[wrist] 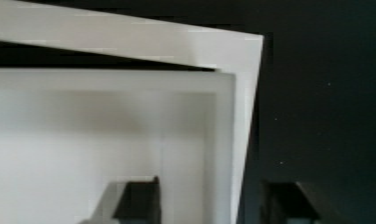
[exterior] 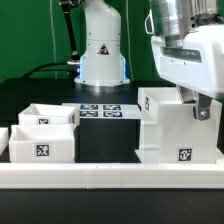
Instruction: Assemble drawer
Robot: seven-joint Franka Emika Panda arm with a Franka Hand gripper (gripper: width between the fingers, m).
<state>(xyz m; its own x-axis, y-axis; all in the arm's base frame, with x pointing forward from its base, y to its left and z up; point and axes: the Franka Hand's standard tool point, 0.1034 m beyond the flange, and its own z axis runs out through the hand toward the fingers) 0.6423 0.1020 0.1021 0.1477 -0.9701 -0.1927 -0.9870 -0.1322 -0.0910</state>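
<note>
The drawer's tall white housing [exterior: 172, 125] stands at the exterior view's right, with a tag low on its front. My gripper [exterior: 201, 108] hangs over the housing's front top edge. In the wrist view the gripper [wrist: 213, 203] straddles a thin upright wall of the housing [wrist: 238, 110]. One dark finger [wrist: 135, 200] is inside it and the other is outside over the black table. A narrow dark gap shows beside the outer finger, so the jaws are open. Two small open-topped trays [exterior: 44, 140] [exterior: 52, 114] sit one behind the other at the left.
The marker board [exterior: 105, 110] lies flat at the back centre, before the arm's white base [exterior: 102, 55]. A long low white border wall [exterior: 110, 176] runs along the front. Black table [exterior: 108, 140] lies between the trays and the housing.
</note>
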